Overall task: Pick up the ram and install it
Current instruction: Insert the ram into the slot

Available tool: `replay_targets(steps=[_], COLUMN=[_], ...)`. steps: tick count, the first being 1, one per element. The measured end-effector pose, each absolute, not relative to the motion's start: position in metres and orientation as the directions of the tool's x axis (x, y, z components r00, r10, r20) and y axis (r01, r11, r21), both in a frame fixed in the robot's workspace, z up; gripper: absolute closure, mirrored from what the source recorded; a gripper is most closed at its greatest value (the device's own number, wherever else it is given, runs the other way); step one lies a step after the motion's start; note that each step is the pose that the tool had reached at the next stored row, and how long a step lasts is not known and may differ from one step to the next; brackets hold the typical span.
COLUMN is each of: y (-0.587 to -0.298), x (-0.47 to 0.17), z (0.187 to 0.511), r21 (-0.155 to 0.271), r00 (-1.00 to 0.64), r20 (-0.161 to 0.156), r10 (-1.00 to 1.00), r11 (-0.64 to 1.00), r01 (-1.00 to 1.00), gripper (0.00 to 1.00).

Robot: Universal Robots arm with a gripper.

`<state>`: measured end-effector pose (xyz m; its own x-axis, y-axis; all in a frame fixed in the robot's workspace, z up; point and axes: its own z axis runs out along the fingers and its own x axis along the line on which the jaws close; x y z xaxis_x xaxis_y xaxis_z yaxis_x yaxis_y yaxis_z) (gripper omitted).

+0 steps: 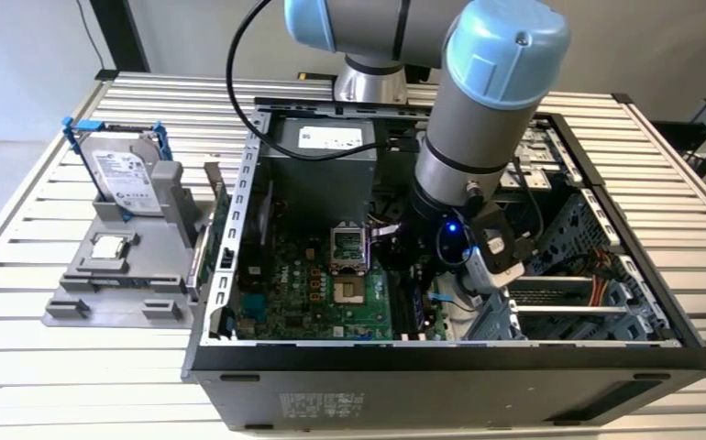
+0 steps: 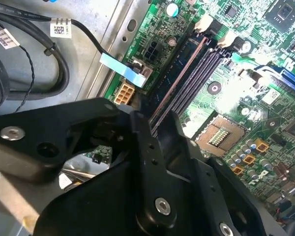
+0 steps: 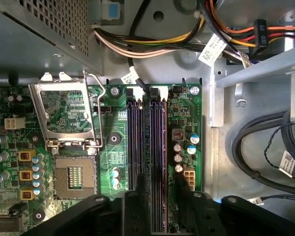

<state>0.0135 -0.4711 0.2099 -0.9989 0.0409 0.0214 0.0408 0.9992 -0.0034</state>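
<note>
Reaching down inside the open computer case [image 1: 646,302], gripper [image 3: 155,206] open over the ram [image 3: 155,147], lined along the memory slots [image 3: 137,147] for seating.

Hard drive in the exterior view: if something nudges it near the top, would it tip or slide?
The hard drive stands on edge in the grey holder, so a high push might rock it, though the holder probably braces it. Its metal casing looks rigid, likely heavy for its size. The thin blue frame may flex.
</note>
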Motion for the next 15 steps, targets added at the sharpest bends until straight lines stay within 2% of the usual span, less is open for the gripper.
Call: replay_targets(steps=[10, 15], y=[-0.471, -0.471], x=[0.014, 0.014], z=[0.211, 0.232], r21=[-0.003, -0.003], r00=[-0.999, -0.999], r20=[0.026, 0.027], r10=[0.041, 0.045], r11=[0.999, 0.999], r01=[0.041, 0.045], gripper=[0.0, 0.0])
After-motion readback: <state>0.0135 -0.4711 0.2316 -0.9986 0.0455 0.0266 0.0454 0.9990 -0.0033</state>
